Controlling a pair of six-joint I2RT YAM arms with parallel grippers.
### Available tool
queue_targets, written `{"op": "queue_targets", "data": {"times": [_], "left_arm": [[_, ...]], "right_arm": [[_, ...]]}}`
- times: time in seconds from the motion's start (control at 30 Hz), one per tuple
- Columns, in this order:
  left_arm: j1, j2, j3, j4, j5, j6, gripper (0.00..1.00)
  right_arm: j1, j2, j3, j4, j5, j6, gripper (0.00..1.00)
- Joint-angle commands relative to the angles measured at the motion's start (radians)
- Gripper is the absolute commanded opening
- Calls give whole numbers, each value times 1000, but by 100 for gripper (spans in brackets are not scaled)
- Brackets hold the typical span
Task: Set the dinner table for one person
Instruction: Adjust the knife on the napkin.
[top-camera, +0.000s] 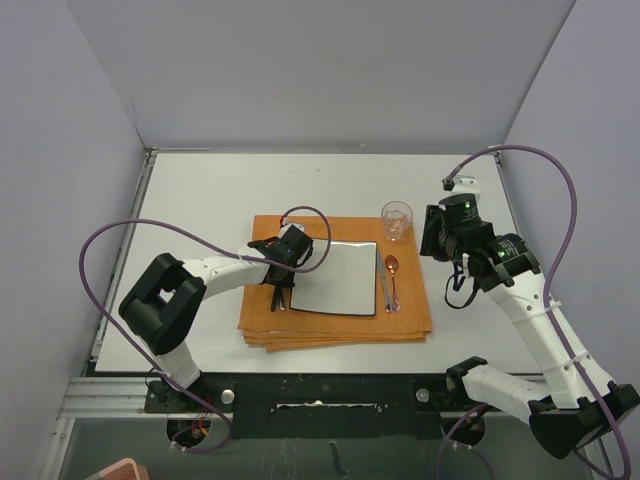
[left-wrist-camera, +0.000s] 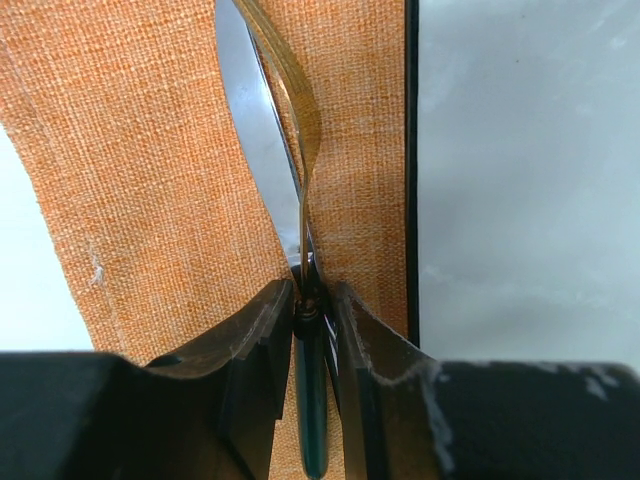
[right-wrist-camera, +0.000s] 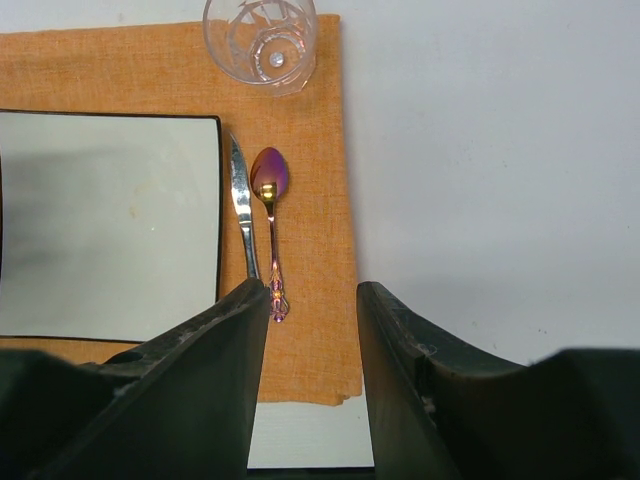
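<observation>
Orange woven cloth lies on the white counter beneath the left gripper, whose jaws are part open around the handle of a slim gold-toned utensil, its kind not discernible; the utensil runs forward from the gripper, low over the cloth; a black-rimmed square plate lies just to this gripper's right, on the same cloth; the right gripper hangs above the counter, jaws spread wide, holding nothing; ahead of it a knife and a purple-gold spoon lie side by side, the knife nearest the plate's edge; farther ahead a clear glass stands on the cloth's far corner; the counter extends to its right.
</observation>
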Motion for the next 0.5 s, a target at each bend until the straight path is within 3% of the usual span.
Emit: {"op": "queue_targets", "data": {"times": [0.0, 0.27, 0.47], "left_arm": [[2, -12, -1, -28, -56, 33, 22], [1, -52, 1, -58, -51, 20, 22], [-11, -172, 66, -109, -28, 5, 23]], "right_arm": [[-6, -20, 19, 36, -4, -4, 41], [-6, -25, 5, 35, -8, 2, 42], [-6, -4, -20, 35, -47, 17, 42]]}}
